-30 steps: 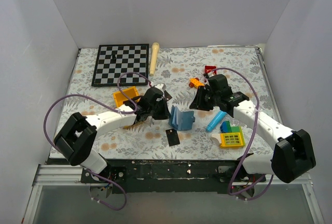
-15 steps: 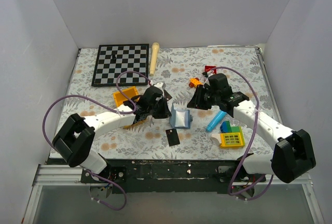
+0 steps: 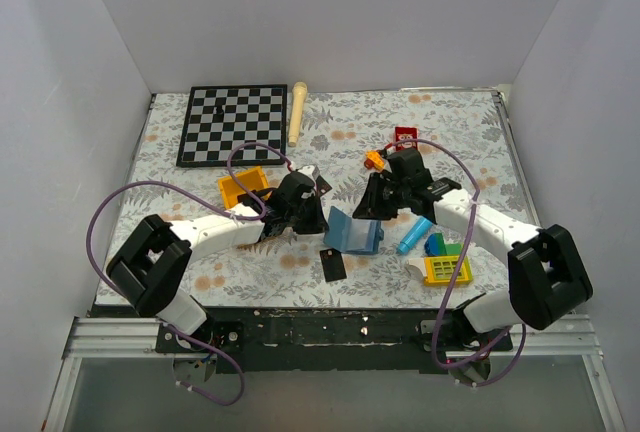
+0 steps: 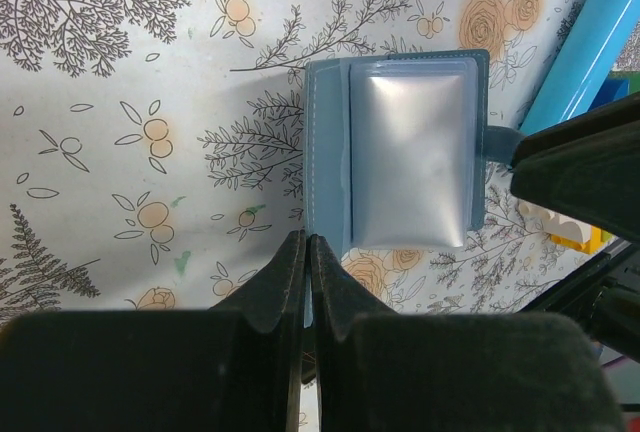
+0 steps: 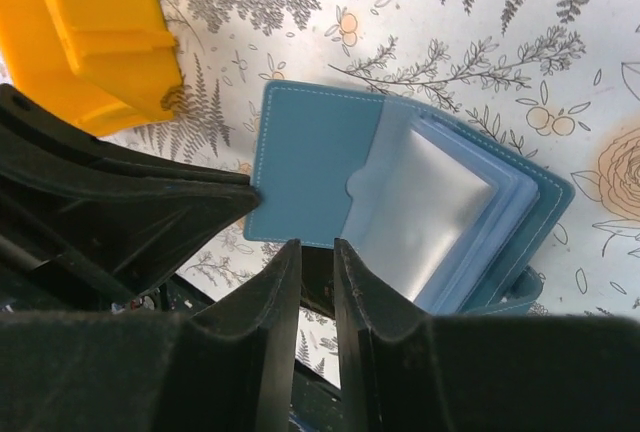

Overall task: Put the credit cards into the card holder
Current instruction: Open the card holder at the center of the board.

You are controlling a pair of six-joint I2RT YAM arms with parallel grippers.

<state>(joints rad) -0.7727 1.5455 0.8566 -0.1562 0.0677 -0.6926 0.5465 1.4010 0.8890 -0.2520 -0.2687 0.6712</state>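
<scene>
Holder (image 4: 410,152) open, clear sleeve up; card (image 3: 333,264) outside, nearby. Left gripper (image 4: 307,240) closed; right gripper (image 5: 315,244) hold: cannot tell.

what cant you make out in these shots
1. Top view: only one credit card shows whole; the other may lie partly under an arm.
2. Left wrist view: the left gripper is shut, its fingers hiding anything thin between them.
3. Right wrist view: fingertips of the right gripper cover the edge of the card holder; grip unclear.
</scene>
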